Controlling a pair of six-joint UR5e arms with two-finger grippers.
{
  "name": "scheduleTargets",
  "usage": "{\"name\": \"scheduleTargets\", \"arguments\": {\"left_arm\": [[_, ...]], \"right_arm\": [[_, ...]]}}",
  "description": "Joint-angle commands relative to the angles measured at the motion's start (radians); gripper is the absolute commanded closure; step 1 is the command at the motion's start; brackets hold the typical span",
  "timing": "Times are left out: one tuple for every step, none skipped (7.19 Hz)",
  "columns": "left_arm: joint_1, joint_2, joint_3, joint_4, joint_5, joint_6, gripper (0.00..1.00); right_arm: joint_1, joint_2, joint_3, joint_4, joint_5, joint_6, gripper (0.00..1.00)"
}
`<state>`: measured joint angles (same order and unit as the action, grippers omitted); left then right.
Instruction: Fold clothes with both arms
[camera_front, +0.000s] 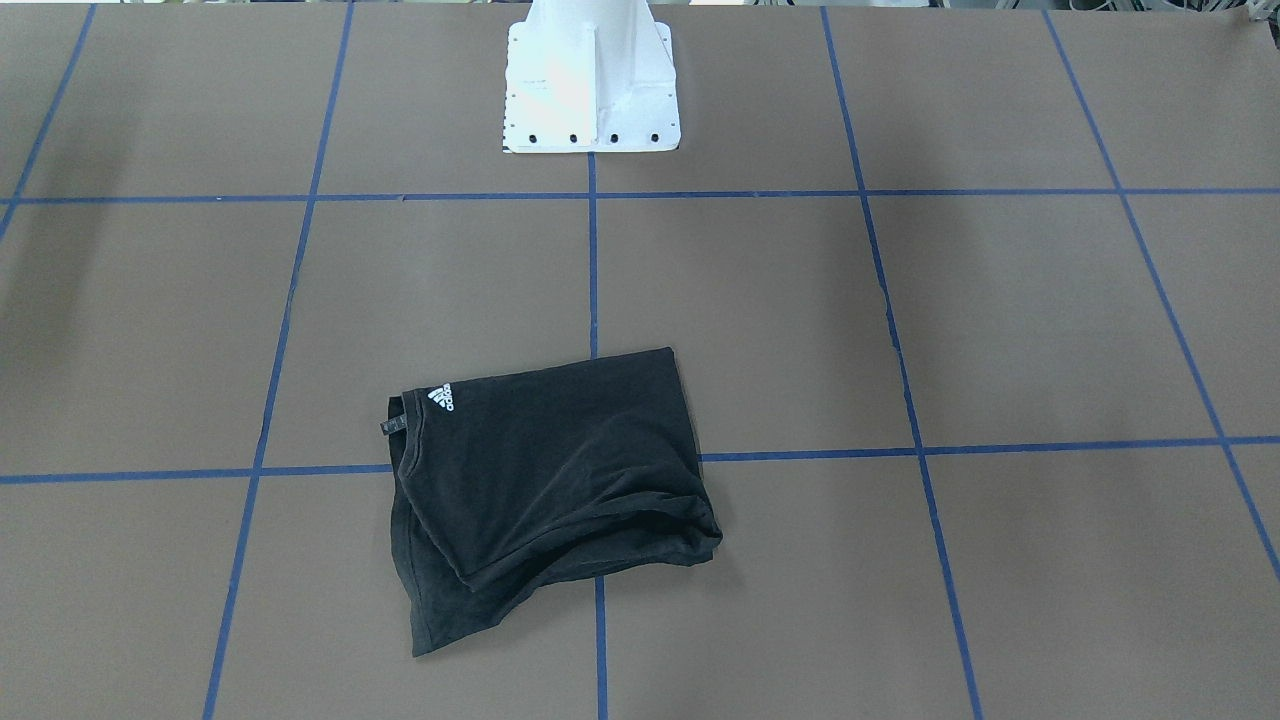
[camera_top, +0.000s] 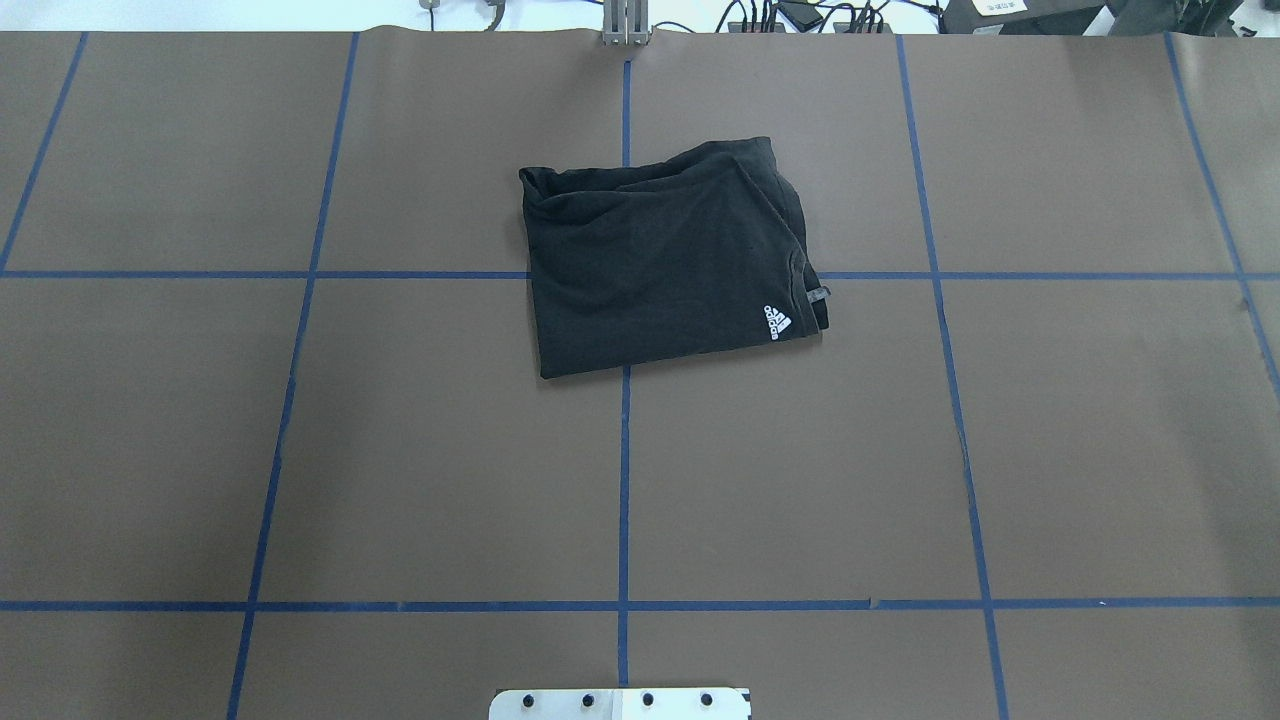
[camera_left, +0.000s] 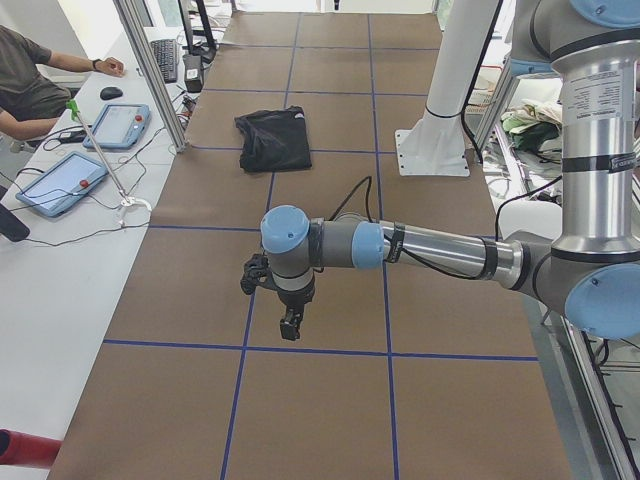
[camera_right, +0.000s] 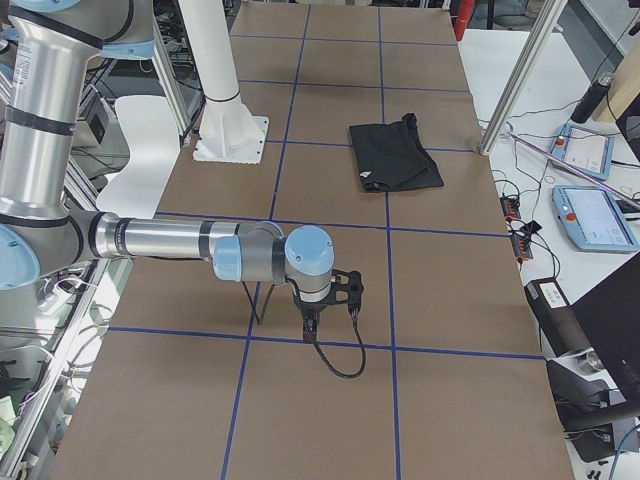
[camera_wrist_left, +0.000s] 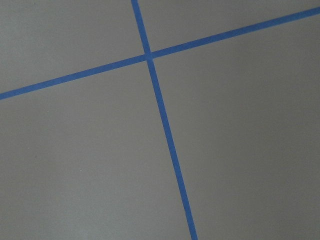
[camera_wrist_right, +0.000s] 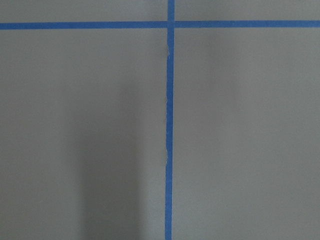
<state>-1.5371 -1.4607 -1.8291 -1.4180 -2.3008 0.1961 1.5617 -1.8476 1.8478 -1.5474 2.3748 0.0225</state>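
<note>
The black T-shirt (camera_front: 550, 470) lies folded into a rough rectangle near the table's middle, and its small white logo (camera_front: 442, 398) faces up. The shirt also shows in the overhead view (camera_top: 660, 270) and in both side views (camera_left: 272, 138) (camera_right: 392, 155). Its chest graphic is hidden. My left gripper (camera_left: 290, 325) hangs over bare table far from the shirt, and so does my right gripper (camera_right: 312, 318). Each shows only in a side view, so I cannot tell whether it is open or shut. Both wrist views show only brown table and blue tape lines.
The white pedestal base (camera_front: 590, 90) stands at the robot's edge of the table. An operator (camera_left: 30, 90) sits at a side bench with teach pendants (camera_left: 60, 180). More pendants (camera_right: 590, 215) and metal frame posts (camera_right: 520, 80) are beside the table.
</note>
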Motion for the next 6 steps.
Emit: {"name": "scheduleTargets", "arguments": {"left_arm": [[-0.006,0.000,0.004,-0.001,-0.003,0.000,0.00],[-0.005,-0.003,0.004,-0.002,-0.002,0.000,0.00],[-0.006,-0.004,0.005,-0.012,-0.002,0.002,0.00],[-0.006,-0.003,0.016,-0.041,-0.003,0.002,0.00],[-0.006,-0.004,0.039,-0.074,-0.003,0.000,0.00],[-0.006,-0.004,0.066,-0.116,-0.003,0.000,0.00]], "right_arm": [[-0.003,0.016,-0.001,0.007,0.001,0.071,0.00],[-0.011,0.055,-0.004,-0.002,0.000,0.082,0.00],[-0.029,0.080,-0.012,-0.003,-0.005,0.088,0.00],[-0.034,0.106,-0.036,-0.002,-0.005,0.094,0.00],[-0.034,0.135,-0.076,0.001,-0.003,0.096,0.00],[-0.037,0.155,-0.108,0.006,-0.006,0.096,0.00]]}}
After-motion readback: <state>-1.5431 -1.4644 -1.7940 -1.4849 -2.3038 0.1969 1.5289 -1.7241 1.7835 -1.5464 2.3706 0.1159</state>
